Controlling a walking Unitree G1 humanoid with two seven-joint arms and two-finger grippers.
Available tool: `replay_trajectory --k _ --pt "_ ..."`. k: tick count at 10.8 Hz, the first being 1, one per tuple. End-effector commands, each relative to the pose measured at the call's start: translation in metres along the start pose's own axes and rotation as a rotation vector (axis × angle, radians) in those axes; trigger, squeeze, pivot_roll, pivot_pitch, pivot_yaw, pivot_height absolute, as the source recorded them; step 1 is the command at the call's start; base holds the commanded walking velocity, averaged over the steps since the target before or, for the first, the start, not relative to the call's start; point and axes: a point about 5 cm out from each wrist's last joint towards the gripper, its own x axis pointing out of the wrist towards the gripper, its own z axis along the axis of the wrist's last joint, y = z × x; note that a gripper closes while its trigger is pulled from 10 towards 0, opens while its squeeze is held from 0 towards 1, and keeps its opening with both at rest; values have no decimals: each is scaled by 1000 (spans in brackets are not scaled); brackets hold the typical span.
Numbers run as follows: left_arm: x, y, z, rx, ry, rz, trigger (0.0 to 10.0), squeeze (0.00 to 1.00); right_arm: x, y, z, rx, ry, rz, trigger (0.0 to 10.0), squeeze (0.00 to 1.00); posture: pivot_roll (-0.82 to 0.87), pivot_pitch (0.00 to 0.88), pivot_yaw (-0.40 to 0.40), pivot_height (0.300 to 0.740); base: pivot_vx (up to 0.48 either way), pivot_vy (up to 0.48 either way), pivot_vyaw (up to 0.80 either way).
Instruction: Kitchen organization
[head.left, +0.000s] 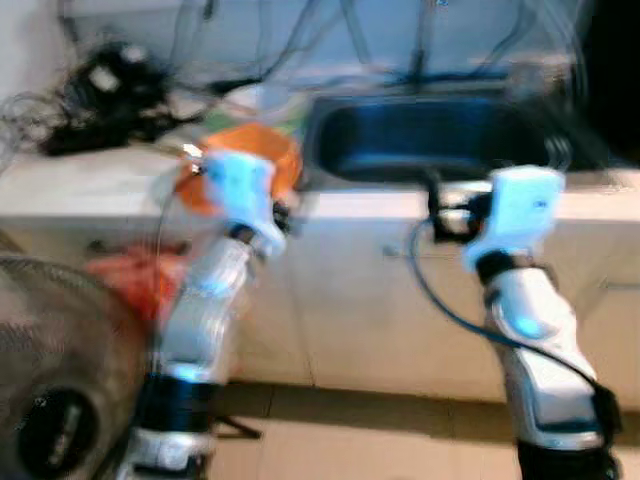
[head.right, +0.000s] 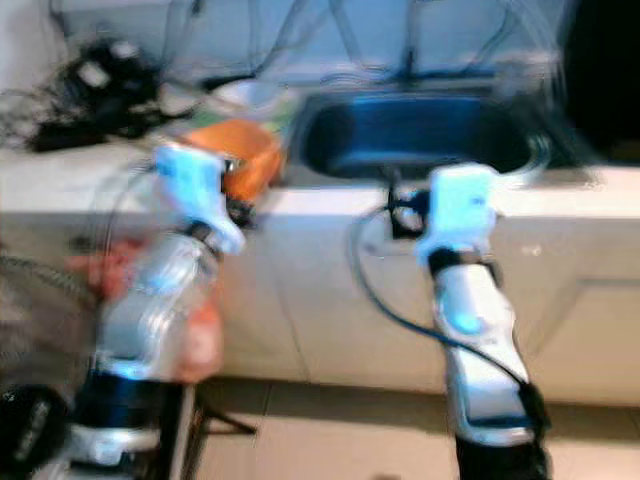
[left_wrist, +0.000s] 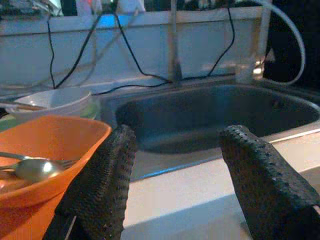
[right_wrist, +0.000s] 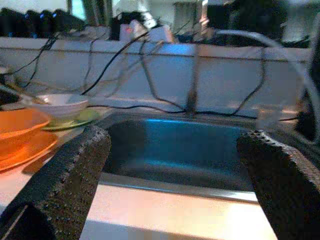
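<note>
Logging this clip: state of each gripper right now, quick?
Left gripper: open, holding nothing, raised before the counter edge near the orange bowl.
Right gripper: open, holding nothing, facing the sink.

both head views are blurred; the orange bowl (left_wrist: 45, 150) is partly hidden behind the left gripper.

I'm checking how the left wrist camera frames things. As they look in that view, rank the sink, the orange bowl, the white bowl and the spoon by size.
1. sink
2. orange bowl, though nearness to the camera enlarges it
3. white bowl
4. spoon

The left gripper frames the sink between open fingers.
</note>
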Motion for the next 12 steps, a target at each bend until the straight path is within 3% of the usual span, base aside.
replay_trajectory --k 1,12 --pt "-5 11 2 14 0 26 10000 0 1 9 5 5 -23 23 10000 0 -22 0 105 740 0 -262 0" --pt "-7 12 -5 -3 27 21 10000 0 1 9 3 12 -11 21 10000 0 -25 0 105 740 0 -472 0"
